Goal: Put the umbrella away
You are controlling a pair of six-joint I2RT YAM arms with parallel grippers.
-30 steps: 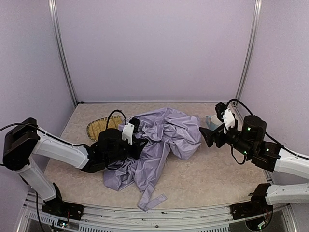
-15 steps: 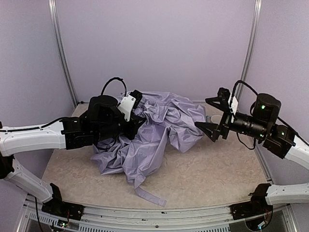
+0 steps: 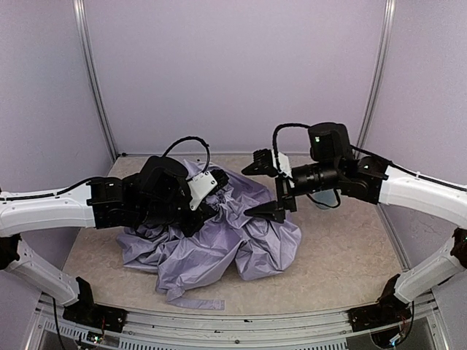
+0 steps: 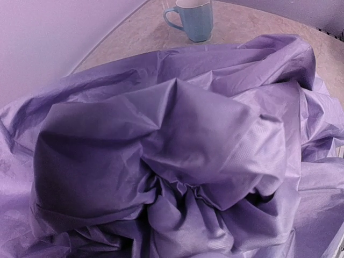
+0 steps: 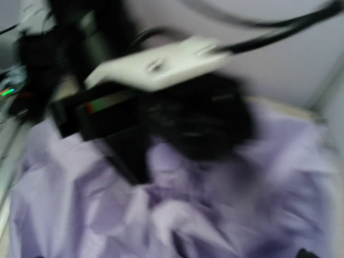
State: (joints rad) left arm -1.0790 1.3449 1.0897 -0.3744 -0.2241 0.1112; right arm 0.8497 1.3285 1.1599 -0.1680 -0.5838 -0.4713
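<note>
The umbrella [image 3: 226,244], a crumpled heap of pale lavender fabric, is seen lying on the tabletop [image 3: 343,262] left of centre, between the two arms and closer to the left one. A narrow strap [image 3: 195,302] of the same fabric is laid flat on the tabletop at the heap's near edge.

The left claw [image 3: 213,198] is pressed into the top of the heap near its middle and is closed narrowly upon a gathered bunch of the fabric, its fingers being buried in the folds. From the left wrist, the umbrella [image 4: 177,134] is shown filling nearly the whole view, its creases drawn together toward the lower middle of the picture.

The right claw [image 3: 263,187] is held above the heap's far-right edge, its jaws spread wide and nothing gripped between them. The lower finger is poised just over the fabric; whether contact is made cannot be told. The right wrist view is badly blurred: only the umbrella [image 5: 80,204] and, above it, the dark wrist of the left arm [image 5: 183,118] with its white mount can be recognised.

A pale blue mug [image 4: 193,20] is stood upright on the tabletop beyond the umbrella and apart from it. The scene is enclosed by plain lilac walls [image 3: 233,73].
</note>
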